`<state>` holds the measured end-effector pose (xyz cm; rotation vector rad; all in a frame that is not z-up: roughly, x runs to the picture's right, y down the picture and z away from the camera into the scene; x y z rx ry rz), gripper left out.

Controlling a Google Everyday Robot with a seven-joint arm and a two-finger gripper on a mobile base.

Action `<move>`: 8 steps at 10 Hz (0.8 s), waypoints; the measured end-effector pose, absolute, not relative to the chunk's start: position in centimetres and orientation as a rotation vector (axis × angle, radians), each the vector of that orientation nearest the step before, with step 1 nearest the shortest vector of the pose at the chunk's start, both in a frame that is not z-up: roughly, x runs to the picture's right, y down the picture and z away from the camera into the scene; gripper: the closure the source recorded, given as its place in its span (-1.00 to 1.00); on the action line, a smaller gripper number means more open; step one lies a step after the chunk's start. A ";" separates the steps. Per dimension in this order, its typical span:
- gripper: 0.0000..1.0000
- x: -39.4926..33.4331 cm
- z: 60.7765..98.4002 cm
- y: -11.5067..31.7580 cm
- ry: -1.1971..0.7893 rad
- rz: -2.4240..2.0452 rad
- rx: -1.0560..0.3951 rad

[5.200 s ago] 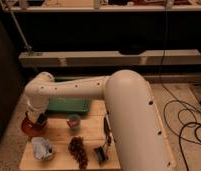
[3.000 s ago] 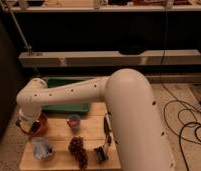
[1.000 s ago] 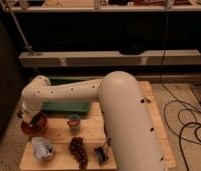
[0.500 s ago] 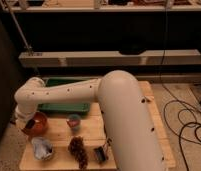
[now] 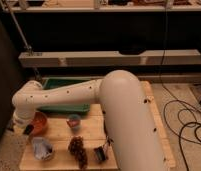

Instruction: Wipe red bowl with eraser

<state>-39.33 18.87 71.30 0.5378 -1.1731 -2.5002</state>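
The red bowl (image 5: 40,121) is a shallow reddish-orange dish at the left edge of the wooden table (image 5: 129,150). My white arm (image 5: 69,95) reaches across the table to it. My gripper (image 5: 27,129) hangs below the arm's white wrist at the bowl's left rim, low over the bowl. A small dark shape shows at the gripper's tip. I cannot make out an eraser there. The left part of the bowl is hidden behind the wrist.
A green tray (image 5: 64,100) lies behind the bowl. A small bluish cup (image 5: 74,122) stands right of the bowl. A pale grey-white dish (image 5: 42,148), a dark bunch of grapes (image 5: 78,150) and a small dark object (image 5: 100,153) sit along the front edge. Cables (image 5: 186,125) lie on the floor at the right.
The wrist and gripper have shifted back and forth over the red bowl, ending a little further left. The other things have not moved.
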 end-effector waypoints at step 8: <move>1.00 -33.4 71.6 18.8 -1.094 -2.466 0.426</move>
